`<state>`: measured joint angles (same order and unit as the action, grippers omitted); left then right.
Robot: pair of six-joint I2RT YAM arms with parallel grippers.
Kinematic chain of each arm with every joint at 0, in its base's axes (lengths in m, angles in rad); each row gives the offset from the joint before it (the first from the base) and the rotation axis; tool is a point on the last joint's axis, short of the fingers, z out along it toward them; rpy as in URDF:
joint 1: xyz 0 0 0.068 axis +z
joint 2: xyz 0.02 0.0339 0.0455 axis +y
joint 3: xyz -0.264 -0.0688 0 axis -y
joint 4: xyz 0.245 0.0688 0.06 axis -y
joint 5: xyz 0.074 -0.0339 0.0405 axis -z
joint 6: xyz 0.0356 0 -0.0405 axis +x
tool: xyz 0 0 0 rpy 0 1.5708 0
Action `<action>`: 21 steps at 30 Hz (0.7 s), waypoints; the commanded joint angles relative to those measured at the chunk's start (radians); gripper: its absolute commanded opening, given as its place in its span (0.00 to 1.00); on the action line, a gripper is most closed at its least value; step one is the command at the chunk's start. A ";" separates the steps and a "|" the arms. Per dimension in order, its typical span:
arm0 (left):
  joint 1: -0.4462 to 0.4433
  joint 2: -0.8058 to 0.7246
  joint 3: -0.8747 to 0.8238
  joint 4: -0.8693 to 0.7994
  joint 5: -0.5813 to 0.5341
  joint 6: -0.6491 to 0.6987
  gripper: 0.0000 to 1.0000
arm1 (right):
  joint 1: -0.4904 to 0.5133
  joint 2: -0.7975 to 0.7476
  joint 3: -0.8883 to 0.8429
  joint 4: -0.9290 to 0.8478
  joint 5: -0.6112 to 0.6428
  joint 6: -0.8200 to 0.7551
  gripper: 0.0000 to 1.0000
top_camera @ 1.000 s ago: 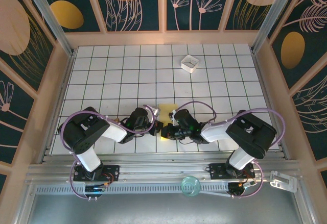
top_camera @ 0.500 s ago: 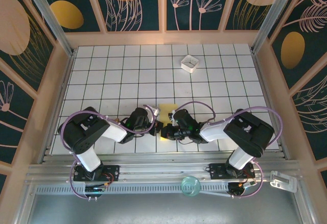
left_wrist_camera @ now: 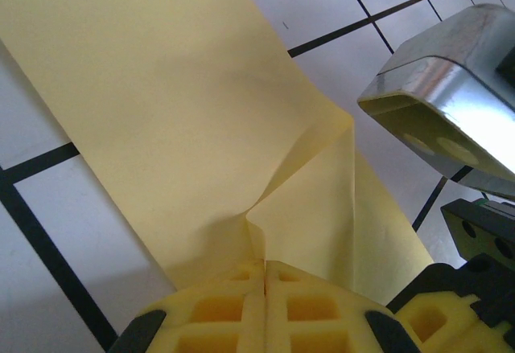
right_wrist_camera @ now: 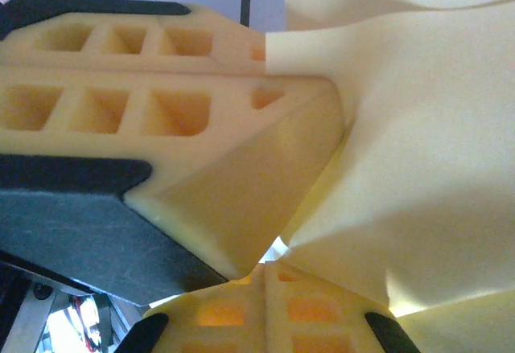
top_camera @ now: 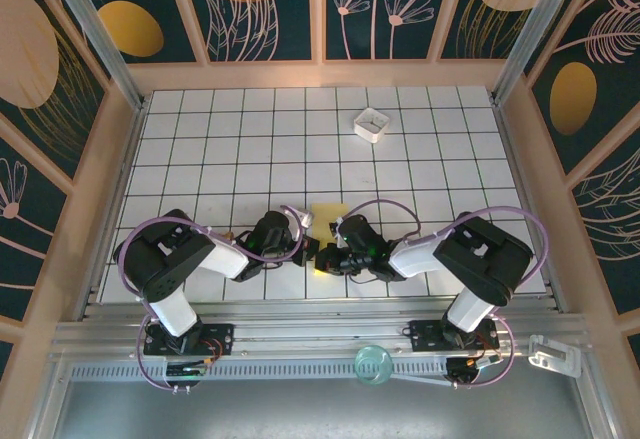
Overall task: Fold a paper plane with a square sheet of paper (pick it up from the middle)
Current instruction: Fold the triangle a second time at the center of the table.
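My left tool (left_wrist_camera: pixel 265 271) and right tool (right_wrist_camera: pixel 265 272), tips together, both clamp the square sheet of paper (left_wrist_camera: pixel 145 88) stretching up-frame.

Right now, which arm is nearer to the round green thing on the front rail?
The right. The right arm's base stands just right of the round green thing; the left arm's base is far off to its left.
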<state>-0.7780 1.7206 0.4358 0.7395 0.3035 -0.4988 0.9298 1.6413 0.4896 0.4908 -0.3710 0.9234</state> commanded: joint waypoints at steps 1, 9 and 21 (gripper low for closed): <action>0.008 0.058 -0.020 -0.147 -0.082 0.016 0.00 | 0.016 0.034 0.011 -0.037 0.023 -0.001 0.00; 0.009 0.056 -0.019 -0.160 -0.102 0.016 0.00 | 0.046 -0.001 0.011 -0.073 0.039 -0.016 0.00; 0.008 0.054 -0.020 -0.169 -0.118 0.018 0.00 | 0.090 -0.018 0.013 -0.113 0.057 -0.017 0.00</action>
<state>-0.7799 1.7203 0.4362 0.7383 0.2955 -0.4988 0.9939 1.6344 0.5026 0.4664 -0.3107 0.9222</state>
